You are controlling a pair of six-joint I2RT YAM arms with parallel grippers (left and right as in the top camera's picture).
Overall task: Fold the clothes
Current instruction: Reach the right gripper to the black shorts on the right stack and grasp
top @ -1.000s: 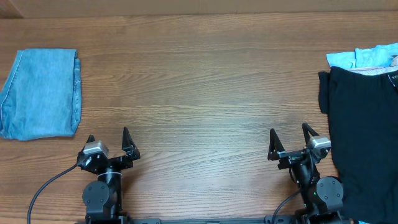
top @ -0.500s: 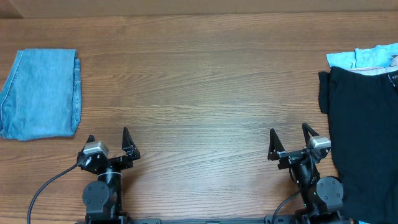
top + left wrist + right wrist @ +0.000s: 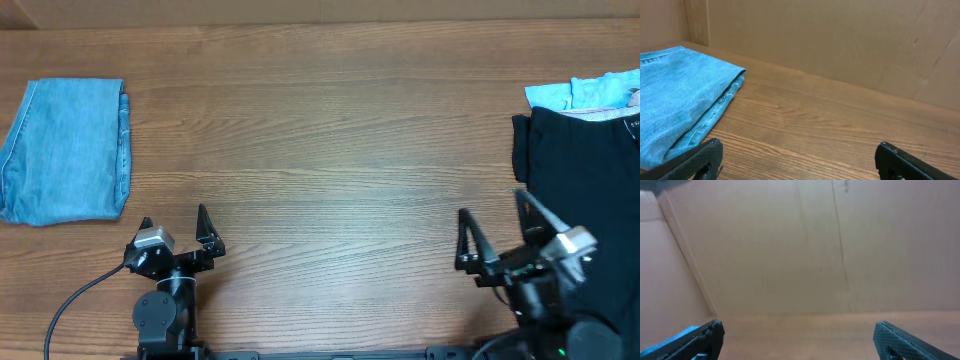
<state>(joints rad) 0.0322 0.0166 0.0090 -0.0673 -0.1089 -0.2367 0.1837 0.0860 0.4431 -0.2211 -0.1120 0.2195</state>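
Black shorts (image 3: pixel 585 190) lie flat at the right edge of the table (image 3: pixel 330 120), reaching from the middle depth to the near edge and running out of the overhead view on the right. Just beyond their far end a blue cloth (image 3: pixel 590 92) lies crumpled, its near edge tucked against or under the black.

My right claw (image 3: pixel 492 204) stands at the near right, jaws spread wide and holding nothing. The shorts are immediately to its right: seen from above, my outer finger (image 3: pixel 528 208) crosses their left hem, while the inner finger is over bare wood. That outer finger is raised above the cloth. My right wrist camera is tilted up, is blurred, and shows mostly the cardboard wall (image 3: pixel 840 255) between my two fingertips.

My left claw (image 3: pixel 175 216) sits at the near left, also released and empty, over bare wood. Folded denim (image 3: pixel 65 150) lies farther out and to its left, well apart from it and far across the table from the shorts. In my left wrist view the denim fills the left side, with its folded edge facing the open wood.
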